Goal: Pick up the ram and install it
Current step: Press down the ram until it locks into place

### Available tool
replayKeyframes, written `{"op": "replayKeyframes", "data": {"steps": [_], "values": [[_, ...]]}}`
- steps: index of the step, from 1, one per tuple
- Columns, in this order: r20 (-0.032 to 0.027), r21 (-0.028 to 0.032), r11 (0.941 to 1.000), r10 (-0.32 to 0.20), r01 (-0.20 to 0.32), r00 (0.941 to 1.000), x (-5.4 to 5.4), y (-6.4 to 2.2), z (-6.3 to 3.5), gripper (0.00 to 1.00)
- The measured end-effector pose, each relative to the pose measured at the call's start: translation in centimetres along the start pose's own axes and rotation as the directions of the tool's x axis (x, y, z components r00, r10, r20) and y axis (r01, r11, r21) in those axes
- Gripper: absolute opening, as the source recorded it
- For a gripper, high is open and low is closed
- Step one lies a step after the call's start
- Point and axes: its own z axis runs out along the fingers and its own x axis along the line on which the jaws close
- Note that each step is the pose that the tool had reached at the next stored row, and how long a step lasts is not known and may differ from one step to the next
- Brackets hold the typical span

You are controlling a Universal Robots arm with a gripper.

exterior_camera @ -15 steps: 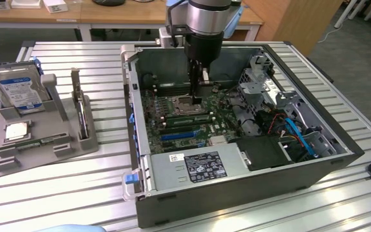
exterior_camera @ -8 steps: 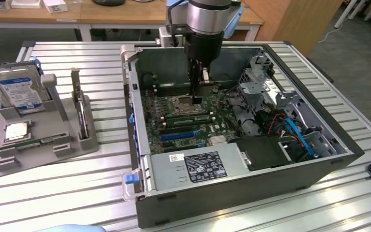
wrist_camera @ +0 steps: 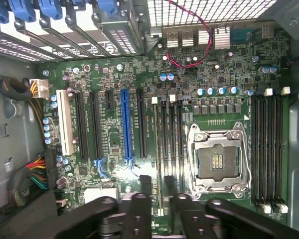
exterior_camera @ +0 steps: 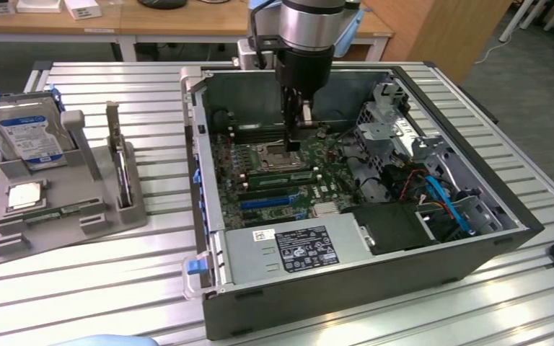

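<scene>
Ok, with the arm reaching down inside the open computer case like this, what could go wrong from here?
One: the pincer hangs low over the memory slots, right beside the open CPU socket; a small sideways drift could scrape the socket's exposed contacts. Two: those slots lie close together, so a slightly tilted or offset push might land on a neighbouring slot instead.

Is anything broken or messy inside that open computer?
Nothing looks broken or spilled. The computer case lies open on the table, and the square socket on the motherboard is empty, which seems on purpose rather than damage.
</scene>
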Motion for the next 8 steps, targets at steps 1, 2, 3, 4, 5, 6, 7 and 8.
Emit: {"op": "replayKeyframes", "data": {"steps": [1, 2, 3, 4, 5, 6, 7, 8], "values": [[0.0000, 0.0000, 1.0000, 0.000, 0.000, 1.0000, 0.00, 0.00, -0.01, 0.19], [0.0000, 0.0000, 1.0000, 0.000, 0.000, 1.0000, 0.00, 0.00, -0.02, 0.19], [0.0000, -0.0001, 1.0000, 0.000, 0.000, 1.0000, 0.00, 0.00, -0.03, 0.13], [0.0000, -0.0001, 1.0000, 0.000, 0.000, 1.0000, 0.00, 0.00, -0.03, 0.10], [-0.0001, 0.0000, 1.0000, 0.000, 0.000, 1.0000, 0.00, -0.05, -0.03, 0.10], [-0.0002, 0.0000, 1.0000, 0.000, 0.000, 1.0000, -0.02, -0.18, -0.03, 0.10], [-0.0002, -0.0001, 1.0000, 0.000, 0.000, 1.0000, -0.05, -0.37, -0.02, 0.10], [0.0000, 0.0000, 1.0000, 0.000, 0.000, 1.0000, -0.08, -0.61, -0.01, 0.10]]}}
